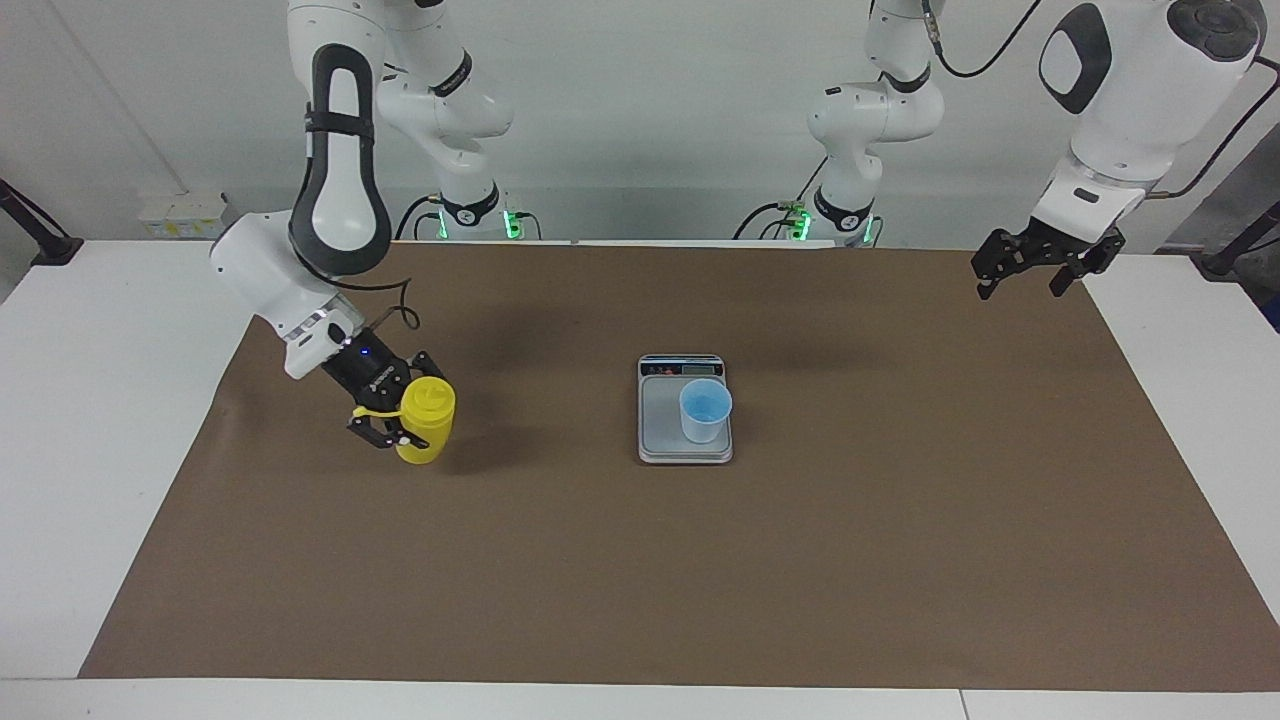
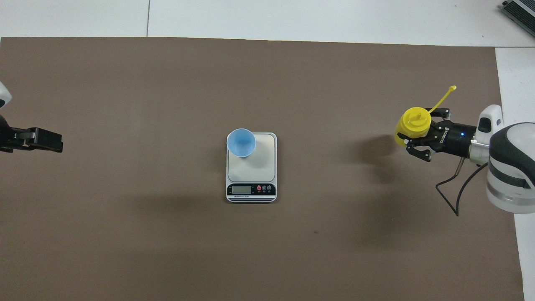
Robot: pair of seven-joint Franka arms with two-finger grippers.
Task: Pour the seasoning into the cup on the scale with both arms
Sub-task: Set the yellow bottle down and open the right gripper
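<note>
Right gripper point(image 1: 397, 425) clamped on the bright yellow plastic squeeze bottle point(image 1: 424, 420), held upright low over the brown mat point(image 1: 640, 580) at left of the facing frame, probably for set-down. Light-blue tapered plastic cup point(image 1: 705, 410) sits on the flat silver-grey scale point(image 1: 660, 440), frame centre. Left gripper point(image 1: 1035, 262) waits upper right, jaws open. Both views show the scale's display and the bottle's cap strap point(image 2: 442, 98).

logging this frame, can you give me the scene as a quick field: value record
right gripper: shut on the yellow squeeze bottle, toward the right arm's end of the brown mat
bottle: upright, cap strap hanging open
left gripper: open, waiting over the mat's edge at the left arm's end
cup: light blue, upright on the kitchen scale
scale: mid-mat, display end toward the robots
</note>
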